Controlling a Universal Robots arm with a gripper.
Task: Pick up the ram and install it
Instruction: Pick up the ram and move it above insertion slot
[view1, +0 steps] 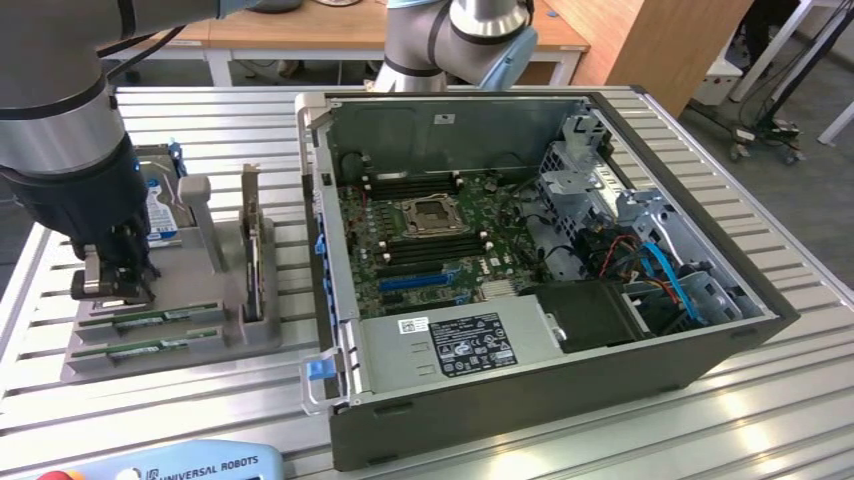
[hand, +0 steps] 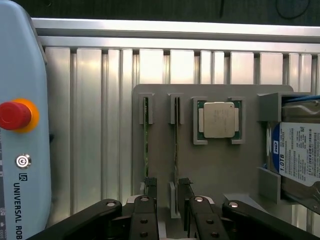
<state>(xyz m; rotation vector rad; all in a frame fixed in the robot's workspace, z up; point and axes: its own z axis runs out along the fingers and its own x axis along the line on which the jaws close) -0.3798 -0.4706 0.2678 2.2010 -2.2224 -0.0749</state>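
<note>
Two green ram sticks stand on edge in slots of a grey holder. In the exterior view they lie at the holder's near end, ram and ram. My gripper is open and hangs just over one end of the sticks. One stick runs into the gap between the two black fingers, and nothing is held. In the exterior view the gripper is low over the holder, at the exterior view's left of the open computer case, whose motherboard faces up.
A CPU and a hard drive also sit in the holder, and a dark expansion card stands on edge between the gripper and the case. A teach pendant with a red stop button lies on the slatted aluminium table.
</note>
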